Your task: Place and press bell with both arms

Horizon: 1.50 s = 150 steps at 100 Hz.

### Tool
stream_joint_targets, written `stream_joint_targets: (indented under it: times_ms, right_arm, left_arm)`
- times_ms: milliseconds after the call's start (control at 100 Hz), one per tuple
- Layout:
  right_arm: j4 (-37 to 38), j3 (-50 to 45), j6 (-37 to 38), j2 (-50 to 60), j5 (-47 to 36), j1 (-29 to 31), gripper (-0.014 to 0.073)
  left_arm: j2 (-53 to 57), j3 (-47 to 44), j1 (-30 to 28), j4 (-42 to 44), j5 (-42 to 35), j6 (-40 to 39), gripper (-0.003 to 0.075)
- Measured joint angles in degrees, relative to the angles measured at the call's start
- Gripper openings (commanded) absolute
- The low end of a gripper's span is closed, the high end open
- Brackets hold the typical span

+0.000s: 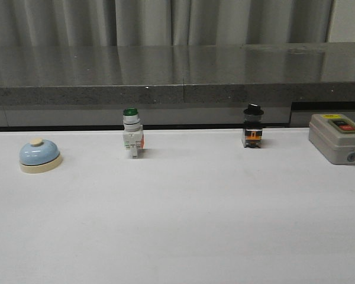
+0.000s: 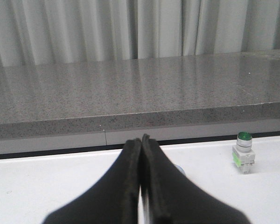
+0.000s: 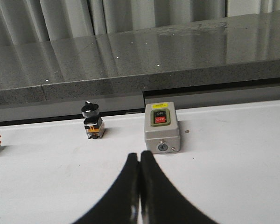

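The left gripper (image 2: 141, 140) has its fingers pressed together with nothing between them, high over the white table (image 1: 183, 225); a sliver of the bell shows just past its tip. The right gripper (image 3: 139, 156) is likewise closed and empty, pointing toward the grey box (image 3: 161, 126), with the black switch (image 3: 92, 121) beside that. The bell (image 1: 40, 155) sits upright at the table's far left, well apart from the green switch (image 1: 132, 132).

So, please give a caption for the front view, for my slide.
Blue bell, green-capped switch, black-knob switch and grey button box along the white table.
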<state>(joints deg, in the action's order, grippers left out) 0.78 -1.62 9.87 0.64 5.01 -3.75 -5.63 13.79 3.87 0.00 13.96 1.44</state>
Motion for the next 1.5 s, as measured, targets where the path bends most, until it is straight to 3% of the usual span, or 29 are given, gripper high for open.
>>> stream_joint_targets:
  times_ms: [380, 540, 950, 1020, 1090, 1210, 1280, 1420, 1500]
  right_arm:
    - [0.0, 0.0, 0.0, 0.0, 0.0, 0.0, -0.0064]
    - [0.0, 0.0, 0.0, 0.0, 0.0, 0.0, -0.0064]
    - [0.0, 0.0, 0.0, 0.0, 0.0, 0.0, -0.0064]
    - [0.0, 0.0, 0.0, 0.0, 0.0, 0.0, -0.0064]
    - [0.0, 0.0, 0.0, 0.0, 0.0, 0.0, -0.0064]
    - [0.0, 0.0, 0.0, 0.0, 0.0, 0.0, -0.0064]
    - [0.0, 0.0, 0.0, 0.0, 0.0, 0.0, -0.0064]
    - [0.0, 0.0, 0.0, 0.0, 0.0, 0.0, -0.0064]
    - [0.0, 0.0, 0.0, 0.0, 0.0, 0.0, -0.0064]
  left_arm:
    - [-25.8, 25.6, 0.0, -4.2, 21.5, 0.0, -0.0021]
    - [-36.1, 32.0, 0.0, -4.2, 29.9, 0.0, -0.0021]
    - [-51.1, 34.4, 0.0, -4.2, 33.2, 0.0, -0.0011]
    - [-52.5, 34.4, 0.0, -4.2, 33.3, 0.1, 0.0047]
    - [-53.7, 34.8, 0.0, -4.2, 33.3, 0.6, 0.0177]
    - [-55.2, 35.5, 0.0, -4.3, 33.3, 1.3, 0.0559]
    - [-55.6, 35.7, 0.0, -4.3, 33.3, 1.6, 0.0722]
    - [-55.7, 36.3, 0.0, -4.4, 32.7, 1.7, 0.0643]
    - [-55.7, 36.6, 0.0, -4.4, 32.1, 1.7, 0.0638]
